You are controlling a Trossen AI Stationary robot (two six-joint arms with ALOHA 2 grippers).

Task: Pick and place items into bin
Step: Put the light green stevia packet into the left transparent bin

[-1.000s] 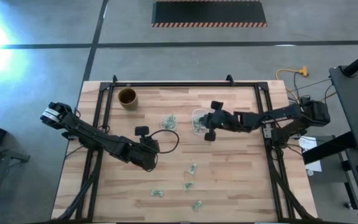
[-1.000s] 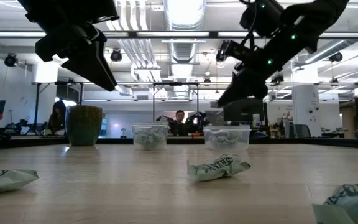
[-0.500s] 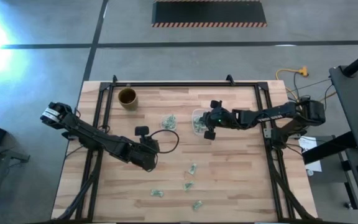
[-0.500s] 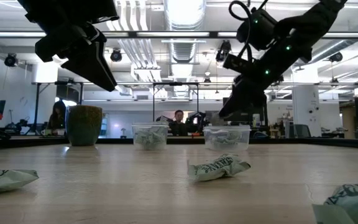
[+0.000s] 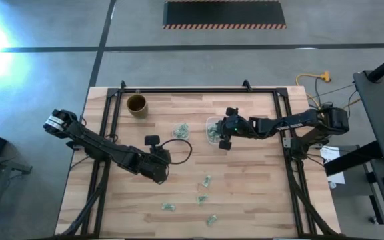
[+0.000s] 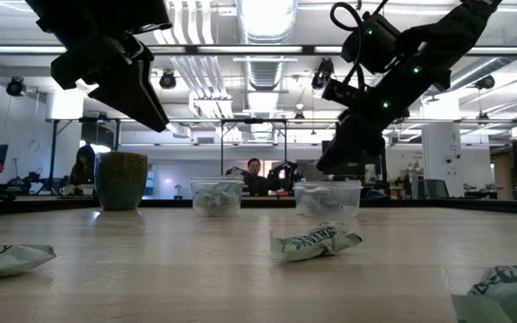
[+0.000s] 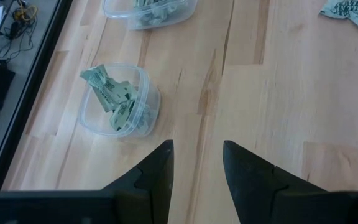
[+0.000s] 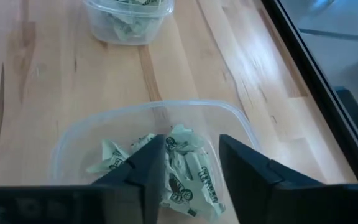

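Two clear tubs stand at mid-table, the left tub [image 5: 181, 130] and the right tub [image 5: 210, 129], each holding green-and-white items. My right gripper [image 8: 191, 168] hovers open just over the right tub [image 8: 104, 127], its fingers on either side of the items [image 8: 188, 163] lying inside. Loose items lie on the table nearer the front: one [image 5: 207, 180], another [image 5: 201, 199], a third [image 5: 169, 207], a fourth. My left gripper [image 7: 197, 165] waits open above bare wood left of centre [image 5: 163, 167], facing the left tub [image 7: 120, 102].
A brown round cup [image 5: 137, 104] stands at the far left of the table. A black frame rail [image 5: 192, 91] runs along the far edge. In the low view, people sit in the room beyond the table. Bare wood lies between the tubs and the loose items.
My right gripper has come down toward the right tub and shifted a little toward the table's left, ending just above the tub's rim.
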